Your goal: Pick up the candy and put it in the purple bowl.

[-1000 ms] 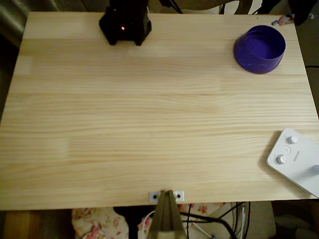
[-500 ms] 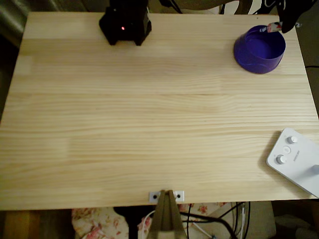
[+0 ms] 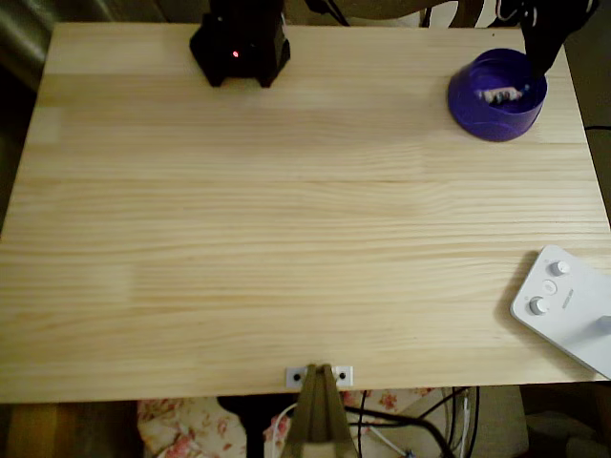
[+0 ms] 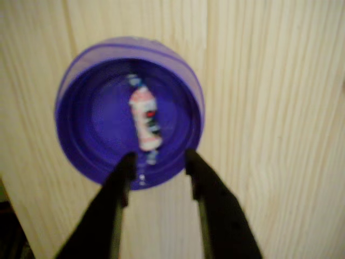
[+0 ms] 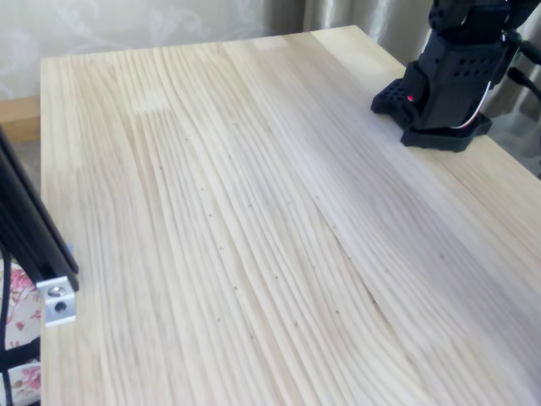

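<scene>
Wrist view: candy [image 4: 144, 117] lying loose inside purple bowl [image 4: 81, 140]; gripper [image 4: 158, 157] just above rim, fingers parted, empty. Overhead: bowl [image 3: 477, 114] at table's [image 3: 286, 239] far right corner.

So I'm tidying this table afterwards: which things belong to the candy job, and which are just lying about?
Job: small pinkish-red wrapped candy, lying inside the round purple plastic bowl; black pincer, open above the bowl.
Lying about: white device with round knobs; black arm base.
</scene>
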